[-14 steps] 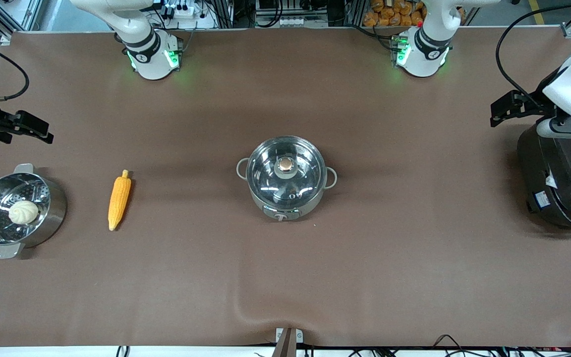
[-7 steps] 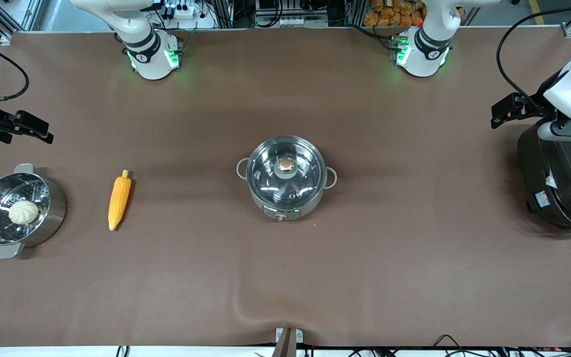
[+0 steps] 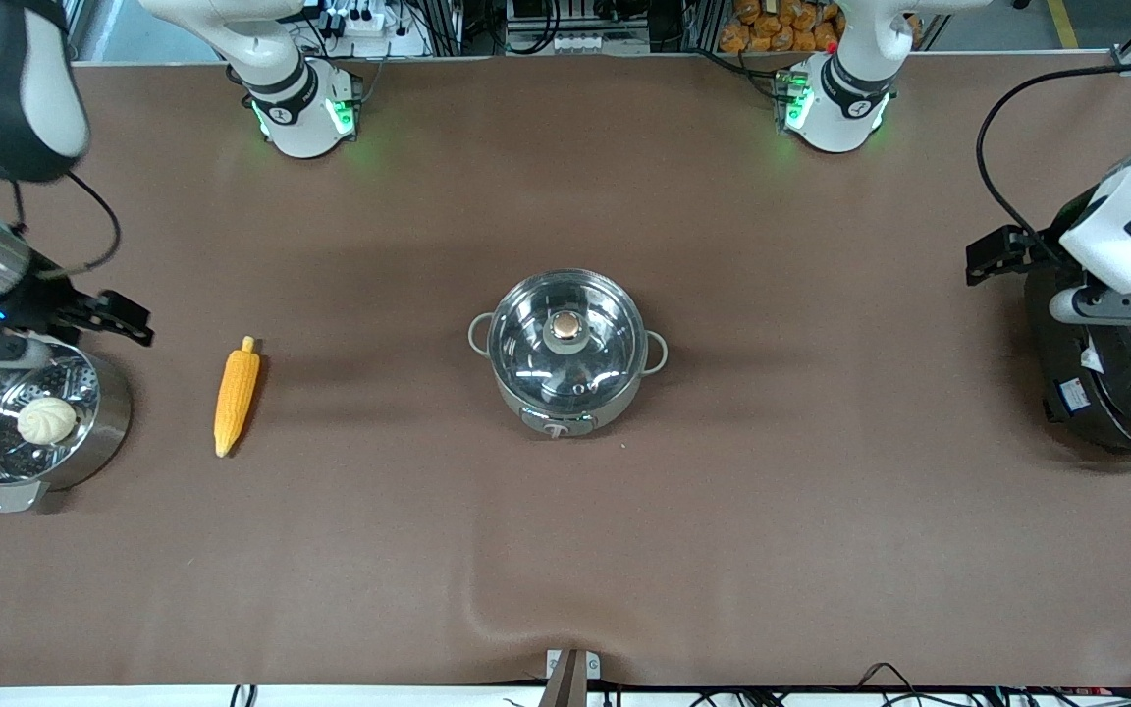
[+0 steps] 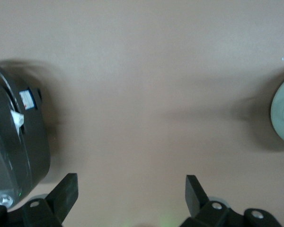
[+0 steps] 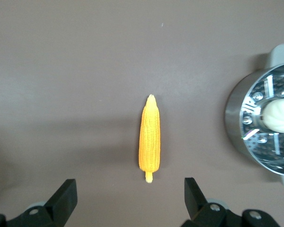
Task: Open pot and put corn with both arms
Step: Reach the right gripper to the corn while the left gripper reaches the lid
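The steel pot (image 3: 565, 378) stands at the table's middle, its glass lid with the copper knob (image 3: 566, 329) on it. The corn (image 3: 237, 398) lies flat on the brown cloth toward the right arm's end. It also shows in the right wrist view (image 5: 150, 138), stem stub toward the open fingers. My right gripper (image 3: 129, 322) (image 5: 128, 189) is open and empty, over the cloth between the corn and the steamer pot. My left gripper (image 3: 988, 257) (image 4: 130, 185) is open and empty, over bare cloth beside the rice cooker.
A steel steamer pot (image 3: 109, 422) (image 5: 234, 120) holding a pale bun (image 3: 46, 419) (image 5: 279, 116) stands beside the corn at the right arm's end. The big black rice cooker (image 3: 1115, 383) (image 4: 14, 142) stands at the left arm's end. The cloth has a wrinkle at its near edge.
My right arm has swung in and its gripper has moved toward the corn and steamer pot. My left gripper has shifted slightly. Pot, lid and corn have not moved.
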Tool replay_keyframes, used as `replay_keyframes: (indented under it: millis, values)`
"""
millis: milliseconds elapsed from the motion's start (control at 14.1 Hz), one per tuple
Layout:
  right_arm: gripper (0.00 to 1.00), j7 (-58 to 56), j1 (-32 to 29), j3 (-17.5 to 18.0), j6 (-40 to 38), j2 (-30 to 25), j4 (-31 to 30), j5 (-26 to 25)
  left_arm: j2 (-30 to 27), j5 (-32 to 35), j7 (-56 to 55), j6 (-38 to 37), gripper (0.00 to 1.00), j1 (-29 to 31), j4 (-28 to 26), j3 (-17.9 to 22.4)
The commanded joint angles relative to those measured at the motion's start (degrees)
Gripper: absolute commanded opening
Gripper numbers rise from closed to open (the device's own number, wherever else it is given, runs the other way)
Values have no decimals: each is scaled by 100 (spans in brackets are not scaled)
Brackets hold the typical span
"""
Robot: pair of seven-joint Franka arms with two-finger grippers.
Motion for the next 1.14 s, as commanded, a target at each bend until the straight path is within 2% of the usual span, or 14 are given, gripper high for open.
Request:
replay_keyframes:
  millis: [0, 355, 710, 852, 923, 994, 1065]
  values:
    - [100, -21, -30, 3, 719, 353, -473, 43, 565, 3, 10, 224, 100, -165, 405, -153]
    - [100, -398, -170, -6, 1993, 1276, -930, 25, 1322, -5, -1377, 743, 100, -1307, 565, -242]
    - [100, -408, -319, 3, 2399, 2216, -922, 51, 1989, 3, -2941, 1586, 100, -2563, 565, -242]
    - [100, -399, -285, 12, 2409, 2358, -913, 87, 2166, 3, -3354, 1920, 100, -2933, 565, -241]
    - [95, -399, -285, 12, 2391, 2359, -904, 87, 2228, 3, -3487, 2060, 100, -3083, 565, -242]
    - [77, -416, -285, 12, 2374, 2359, -913, 87, 2280, 3, -3566, 2184, 100, -3232, 565, -242]
    - [55, -495, -276, 3, 2347, 2350, -878, 87, 2324, 3, -3715, 2315, 100, -3347, 573, -242]
